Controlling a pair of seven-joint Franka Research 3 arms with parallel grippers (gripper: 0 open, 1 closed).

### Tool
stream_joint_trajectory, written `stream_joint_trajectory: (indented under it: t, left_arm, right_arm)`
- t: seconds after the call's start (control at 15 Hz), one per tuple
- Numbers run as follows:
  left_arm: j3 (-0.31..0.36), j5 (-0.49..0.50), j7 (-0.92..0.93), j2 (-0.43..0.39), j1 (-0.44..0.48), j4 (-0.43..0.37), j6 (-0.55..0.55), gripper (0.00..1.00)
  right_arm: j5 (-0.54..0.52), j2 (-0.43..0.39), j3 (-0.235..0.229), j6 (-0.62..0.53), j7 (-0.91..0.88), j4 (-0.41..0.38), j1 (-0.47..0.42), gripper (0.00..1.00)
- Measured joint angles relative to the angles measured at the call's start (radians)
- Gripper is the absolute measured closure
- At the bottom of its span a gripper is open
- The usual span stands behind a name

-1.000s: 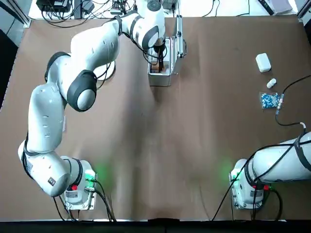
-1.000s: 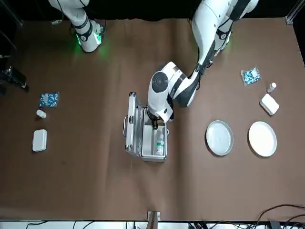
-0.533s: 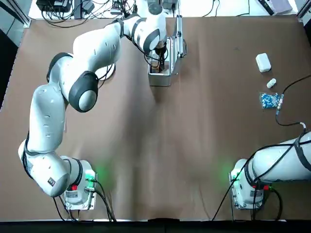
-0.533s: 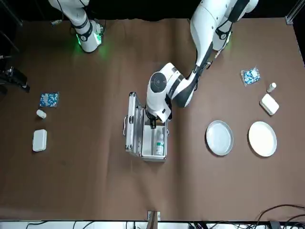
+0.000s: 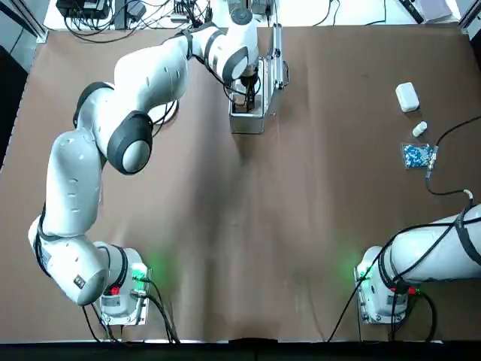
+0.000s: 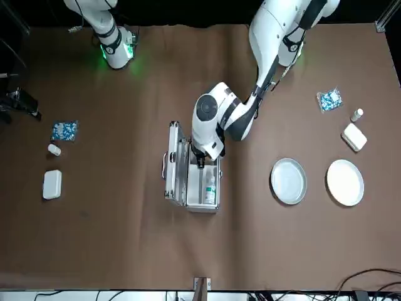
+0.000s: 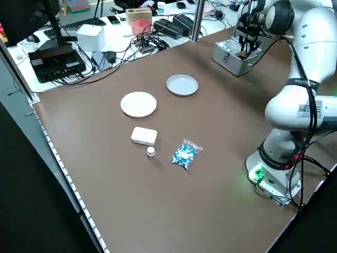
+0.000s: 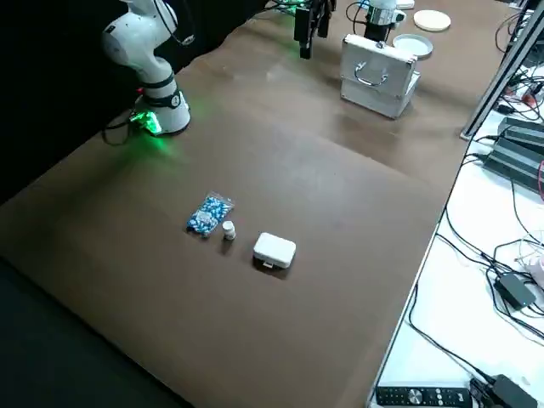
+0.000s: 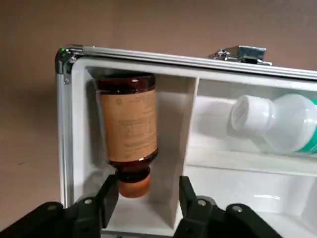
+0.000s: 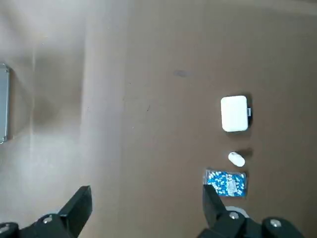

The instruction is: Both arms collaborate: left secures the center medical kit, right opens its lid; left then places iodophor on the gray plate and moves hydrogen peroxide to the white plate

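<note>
Down inside the open medical kit [image 9: 69,124], the left gripper [image 9: 143,196] stands with its dark fingers spread just wide enough to flank the orange cap of the iodophor [image 9: 128,126], without clearly pinching it. That bottle is glossy brown glass with a tan paper label, lying on its side in the end compartment. Across a thin white divider lies the hydrogen peroxide [image 9: 277,124], cloudy pale plastic with a ribbed white cap showing. The kit has smooth white walls and bright metal edging; its lid [image 6: 173,161] stands upright. Well off to the left arm's side sit the rimmed gray plate [image 6: 287,180] and the flat white plate [image 6: 344,182]. Farther away, the right gripper [image 10: 143,208] hangs wide open above bare table.
</note>
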Motion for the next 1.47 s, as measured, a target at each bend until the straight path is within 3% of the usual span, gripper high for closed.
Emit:
stream_joint_trajectory:
  t: [1.47]
  left_arm:
    - [-0.007,0.009,0.027,0.003,-0.008,0.005,-0.077,0.43]
  right_arm:
    - [0.000,0.000,0.001,-0.002,0.000,-0.003,0.001,0.01]
